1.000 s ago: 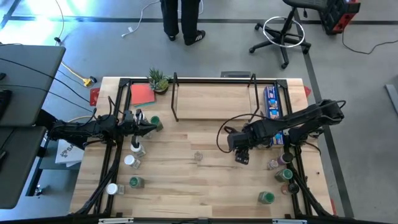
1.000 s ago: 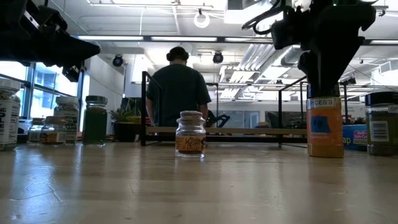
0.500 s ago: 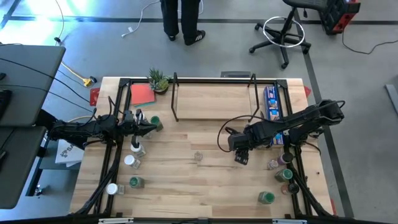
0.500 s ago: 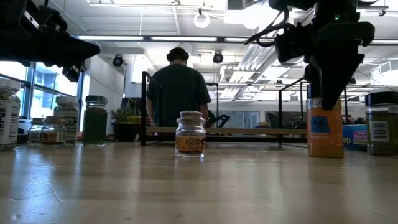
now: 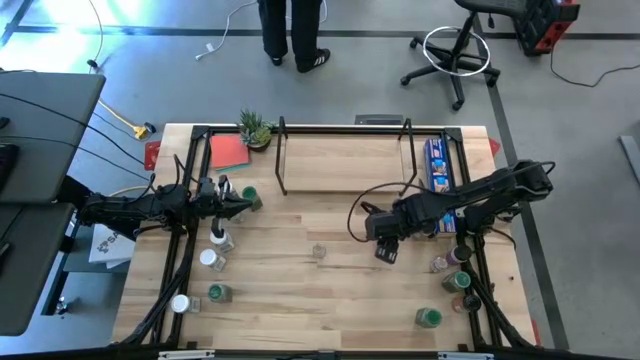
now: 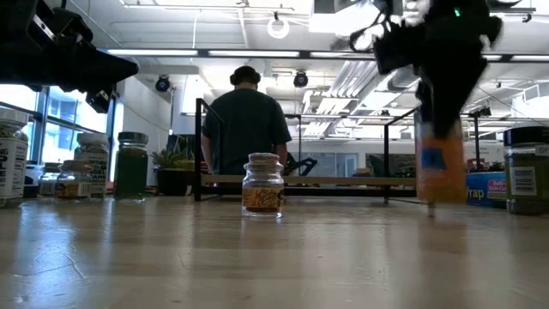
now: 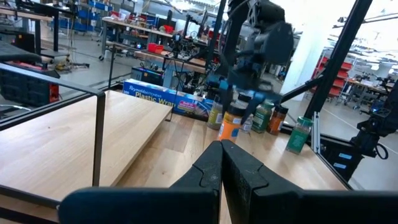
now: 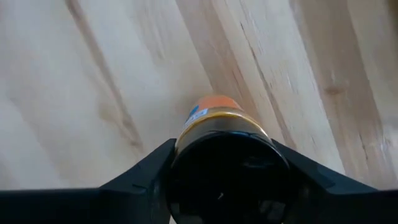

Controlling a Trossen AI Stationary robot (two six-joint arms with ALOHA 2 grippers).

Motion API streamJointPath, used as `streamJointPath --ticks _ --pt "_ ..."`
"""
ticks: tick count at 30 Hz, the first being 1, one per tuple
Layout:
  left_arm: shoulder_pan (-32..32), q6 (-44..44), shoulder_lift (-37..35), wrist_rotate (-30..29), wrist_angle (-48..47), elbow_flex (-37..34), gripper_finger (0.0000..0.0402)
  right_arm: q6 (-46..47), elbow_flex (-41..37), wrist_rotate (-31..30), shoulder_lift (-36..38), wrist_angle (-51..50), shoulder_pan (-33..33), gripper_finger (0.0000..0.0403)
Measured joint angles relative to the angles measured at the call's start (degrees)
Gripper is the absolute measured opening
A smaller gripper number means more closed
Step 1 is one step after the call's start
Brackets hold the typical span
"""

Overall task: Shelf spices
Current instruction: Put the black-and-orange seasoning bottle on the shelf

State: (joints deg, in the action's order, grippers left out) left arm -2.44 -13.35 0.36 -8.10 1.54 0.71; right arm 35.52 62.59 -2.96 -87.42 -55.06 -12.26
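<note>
My right gripper [image 5: 386, 252] is shut on an orange spice jar with a black lid [image 6: 442, 163], right of the table's middle. A small amber jar [image 5: 319, 251] stands alone at the centre on its base [image 6: 262, 184]. More jars stand along the left edge [image 5: 208, 259] and the right edge [image 5: 456, 282]. The light-wood shelf [image 5: 345, 160] sits at the far edge. My left gripper [image 5: 250, 203] is shut and holds nothing, hovering by a green-lidded jar [image 5: 249, 196] on the left; the left wrist view shows its fingers pressed together [image 7: 221, 162]. My right gripper pinches the orange jar at its black lid [image 8: 227, 168] between its two fingers [image 8: 140, 180], coming from above and pointing down. The orange body [image 8: 211, 109] hangs upright below the fingers. In the low view its base is a little clear of the table.
A long blue box [image 5: 436, 165] lies to the right of the shelf, and a small potted plant [image 5: 255, 128] and a red sheet [image 5: 229, 151] to its left. Black frame rails run along both table sides. A person stands beyond the far edge [image 6: 247, 120].
My right gripper came down a little over the orange jar, then rose with it; the jar has left the table and shifted slightly toward the table's left. The left arm stayed still.
</note>
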Motion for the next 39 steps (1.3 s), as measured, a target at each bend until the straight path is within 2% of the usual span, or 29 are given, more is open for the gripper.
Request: streamJointPath --ticks 5,11,15,18,22,26,32,39 --pt "0.02 0.0 0.0 -0.42 0.07 0.0 0.0001 0.28 13.88 0.42 0.0 -8.66 4.54 0.0201" --pt "0.02 -0.05 -0.01 -0.42 0.09 0.0 0.0001 -0.93 35.93 -1.55 -3.33 -21.74 20.04 0.0201" --pt "0.02 -2.6 0.0 -0.55 0.38 0.0 0.0001 -8.78 48.7 -1.68 -10.02 -28.49 32.08 0.0201" --pt "0.02 -4.41 0.0 -0.56 0.9 0.0 0.0001 -18.95 53.71 -1.77 -15.16 -30.21 39.53 0.0201" --pt "0.02 -4.56 0.0 -0.55 1.11 0.0 0.0001 -31.15 54.6 -3.48 -20.89 -30.2 46.28 0.02" --pt "0.02 -4.57 0.0 -0.52 1.44 0.0 0.0001 -40.49 52.04 -3.46 -24.65 -27.88 50.37 0.02" --pt "0.04 -7.17 -0.01 -0.61 1.41 0.0 0.0001 -44.76 46.28 -2.32 -27.11 -20.26 53.74 0.0202" --pt "0.04 -7.58 0.0 -0.62 1.33 0.0 0.0001 -47.18 37.11 -0.23 -25.3 -16.11 54.77 0.0204"
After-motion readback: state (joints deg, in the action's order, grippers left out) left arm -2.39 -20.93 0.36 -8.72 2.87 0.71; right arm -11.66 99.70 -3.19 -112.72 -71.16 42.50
